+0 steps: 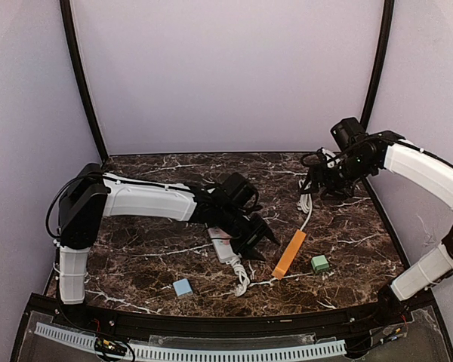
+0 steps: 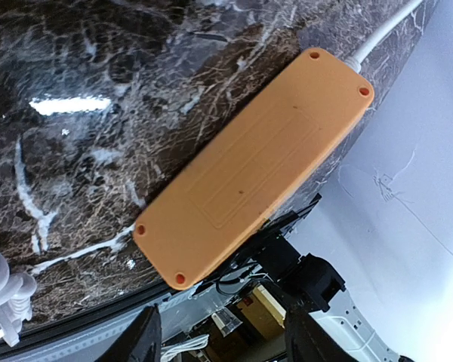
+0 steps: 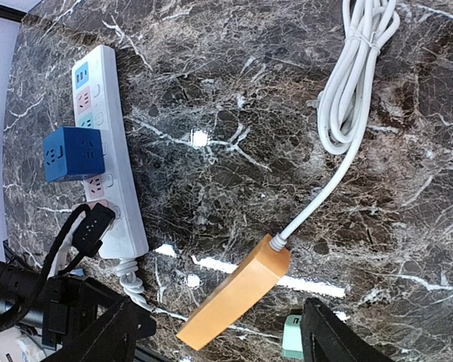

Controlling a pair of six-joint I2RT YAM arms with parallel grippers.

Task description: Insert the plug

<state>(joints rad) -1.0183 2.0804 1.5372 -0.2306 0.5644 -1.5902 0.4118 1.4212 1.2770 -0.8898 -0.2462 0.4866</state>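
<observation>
Seating is the thing to get right: the blue cube plug sits on the white power strip (image 3: pixel 109 105), and from the right wrist view I cannot tell whether it is pushed fully home. The left gripper (image 2: pixel 219 335) has its fingers apart with nothing between them, and its camera looks at the back of the orange strip (image 2: pixel 253 166) rather than at the plug, so it holds nothing. The right gripper (image 3: pixel 225 335) is likewise spread and empty, well off by the coiled white cord (image 3: pixel 359 75). If the plug stands proud, I would press straight down on its top, square to the strip
</observation>
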